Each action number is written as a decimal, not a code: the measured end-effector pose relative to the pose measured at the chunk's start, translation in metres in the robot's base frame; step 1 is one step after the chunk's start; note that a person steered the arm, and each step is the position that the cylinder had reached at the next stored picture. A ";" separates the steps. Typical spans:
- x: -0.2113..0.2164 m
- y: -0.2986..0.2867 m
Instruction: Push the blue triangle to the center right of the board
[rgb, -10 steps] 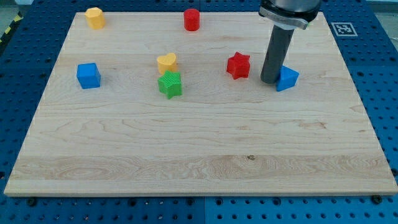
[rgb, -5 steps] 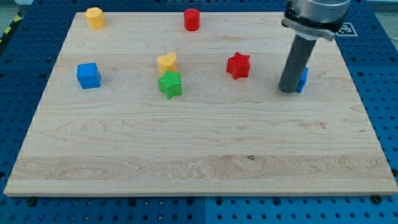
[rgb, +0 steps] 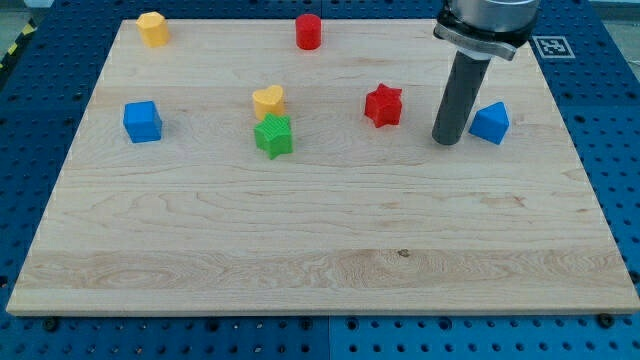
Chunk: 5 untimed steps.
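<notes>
Blue triangle just right of my tip

Straight dark grey rod, smooth cylinder, my tip blunt (flat-ended), wider silver-rimmed black collar above

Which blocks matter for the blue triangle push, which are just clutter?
In play:
blue triangle, right of centre
my tip, just off its left side, a gap showing
board

Lying about:
red star
red cylinder
yellow heart
green star
blue cube
yellow block, top left
</notes>
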<state>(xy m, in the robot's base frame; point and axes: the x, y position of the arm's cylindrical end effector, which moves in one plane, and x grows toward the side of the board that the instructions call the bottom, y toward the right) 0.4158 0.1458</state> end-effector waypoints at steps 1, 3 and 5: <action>-0.009 0.003; -0.010 0.026; -0.010 0.054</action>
<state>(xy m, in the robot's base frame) 0.4059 0.1996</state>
